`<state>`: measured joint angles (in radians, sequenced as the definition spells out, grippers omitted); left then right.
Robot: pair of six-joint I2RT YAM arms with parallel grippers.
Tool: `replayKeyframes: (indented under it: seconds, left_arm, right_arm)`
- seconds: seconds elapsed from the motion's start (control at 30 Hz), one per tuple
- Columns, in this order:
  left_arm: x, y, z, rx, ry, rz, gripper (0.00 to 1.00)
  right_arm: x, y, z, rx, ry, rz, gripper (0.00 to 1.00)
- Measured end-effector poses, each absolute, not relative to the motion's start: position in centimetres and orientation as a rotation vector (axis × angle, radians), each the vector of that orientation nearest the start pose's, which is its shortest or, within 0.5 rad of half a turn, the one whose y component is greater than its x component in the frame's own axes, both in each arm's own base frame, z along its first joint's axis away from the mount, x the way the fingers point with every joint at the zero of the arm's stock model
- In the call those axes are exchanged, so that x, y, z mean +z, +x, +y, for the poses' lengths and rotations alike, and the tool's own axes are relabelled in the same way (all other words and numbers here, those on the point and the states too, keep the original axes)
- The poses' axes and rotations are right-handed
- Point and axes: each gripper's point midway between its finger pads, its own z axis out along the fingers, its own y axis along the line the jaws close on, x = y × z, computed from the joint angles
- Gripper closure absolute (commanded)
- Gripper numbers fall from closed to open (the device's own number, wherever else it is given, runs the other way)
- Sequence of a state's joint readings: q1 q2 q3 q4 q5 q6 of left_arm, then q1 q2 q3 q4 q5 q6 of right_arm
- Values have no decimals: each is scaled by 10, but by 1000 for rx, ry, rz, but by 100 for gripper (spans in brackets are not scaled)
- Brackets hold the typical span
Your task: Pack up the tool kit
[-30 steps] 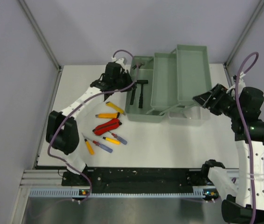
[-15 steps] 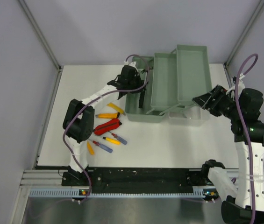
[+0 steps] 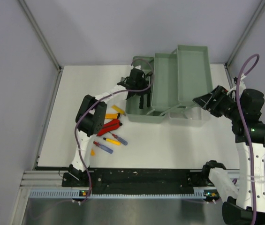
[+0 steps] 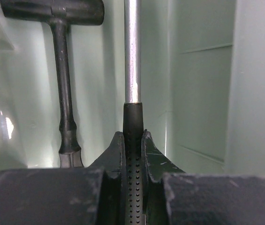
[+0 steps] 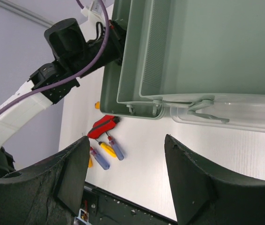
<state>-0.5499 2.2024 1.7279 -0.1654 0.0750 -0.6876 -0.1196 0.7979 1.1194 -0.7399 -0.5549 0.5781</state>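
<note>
The green toolbox (image 3: pixel 139 116) stands open at the back, its upper trays (image 3: pixel 179 75) swung to the right. My left gripper (image 3: pixel 140 91) is down in the bottom compartment. In the left wrist view it (image 4: pixel 133 140) is shut on the black dotted grip of a tool with a silver shaft (image 4: pixel 132 56). A black mallet (image 4: pixel 64 93) lies beside it on the left. My right gripper (image 3: pixel 206 101) is open and empty, hovering off the toolbox's right end. In the right wrist view it (image 5: pixel 126 140) is above bare table.
Loose tools lie on the table left of the box: a yellow knife (image 3: pixel 118 109), a red tool (image 3: pixel 109 126) and several screwdrivers (image 3: pixel 111 139). They also show in the right wrist view (image 5: pixel 106 150). A clear lid (image 3: pixel 188 115) sticks out under the trays.
My left gripper has moved right and down from above the box's left side into the bottom compartment, and its jaws still clamp the silver-shaft tool's grip. The right arm has not moved.
</note>
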Motion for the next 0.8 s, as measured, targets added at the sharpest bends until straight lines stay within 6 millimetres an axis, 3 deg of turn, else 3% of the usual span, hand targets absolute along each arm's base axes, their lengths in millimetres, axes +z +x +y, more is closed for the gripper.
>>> replayKeyframes:
  seconds: [0.1,0.3,0.47,0.63,0.73,0.8]
  left_arm:
    - [82,491,-351,-755,-141,2341,97]
    - [68,492,-355,-766,-174,2366,65]
    - [76,495,-358,-785,-189,2349,58]
    - [90,495,-357,-794,-188,2329,64]
    - [112,492,-354,-788,-184,2304,73]
    - [134,491,-349,-776,-180,2269,85]
  right_arm:
    - [319,240,84,846,336,1993,36]
    - [319,240,84,849,342,1993,36]
    - [320,239,84,850,341,1989,36]
    - [321,238,84,848,338,1984,36]
    - [322,237,84,844,337,1979,36]
    - [323,236,84,842,336,1976,36]
